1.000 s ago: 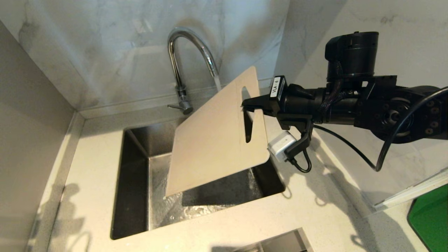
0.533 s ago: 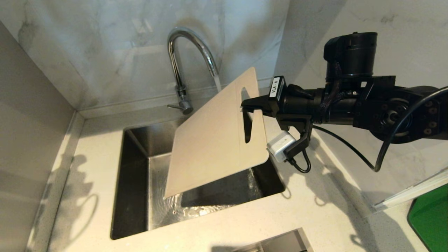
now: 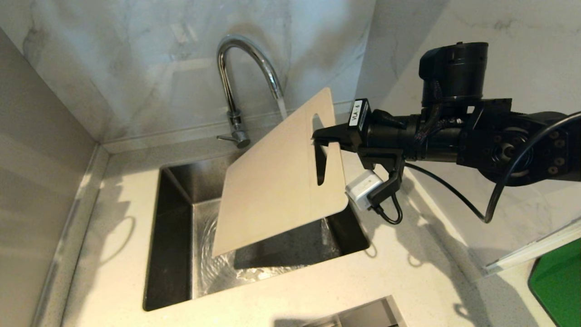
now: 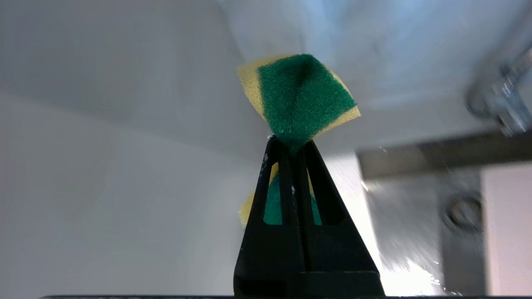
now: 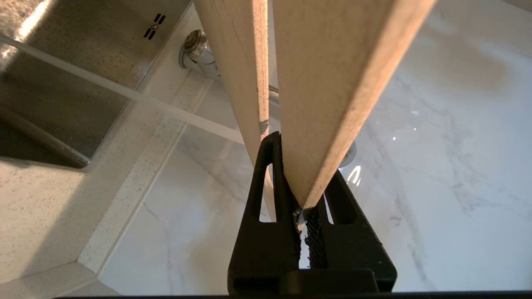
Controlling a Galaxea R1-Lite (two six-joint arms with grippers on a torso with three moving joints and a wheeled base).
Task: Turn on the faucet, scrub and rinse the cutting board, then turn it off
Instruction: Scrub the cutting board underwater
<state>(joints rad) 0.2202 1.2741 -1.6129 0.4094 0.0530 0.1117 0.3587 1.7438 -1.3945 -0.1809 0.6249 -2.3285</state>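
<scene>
Since the earlier head views: cutting board (image 3: 277, 177) barely shifted, lower corner a touch nearer the sink's left side; ripples spread wider across the water in the basin; shadow on the left counter (image 3: 113, 218) changed shape and climbed. Left arm itself absent from the head view.

Held in mid-air over the sink (image 3: 172, 236), tilted, handle end up and to the right, lower corner hanging above the basin. Right gripper (image 3: 323, 138) clamped narrow on the thin strip between the handle slot and the board's short edge, reaching in from the right. Seen edge-on from the right wrist, strip pinched between the black fingers (image 5: 272, 166).

Faucet (image 3: 236, 86) behind the board, on, thin stream falling from the spout behind the upper edge. Side lever at the base pointing left.

Left gripper (image 4: 291, 143) closed tight on a green-and-yellow sponge (image 4: 297, 95), foam squeezed to a waist at the fingertips, near the sink's edge in the left wrist view.

Likely handling: board stiff, flat, fairly light, slick once wet; a grip at one end leaves a long lever, so hard scrubbing near the far corner could twist it in the jaws. Handle strip the sensible hold. Sponge soft, springy.

Sink basin holding a shallow sheet of moving water, nothing else visible inside.
</scene>
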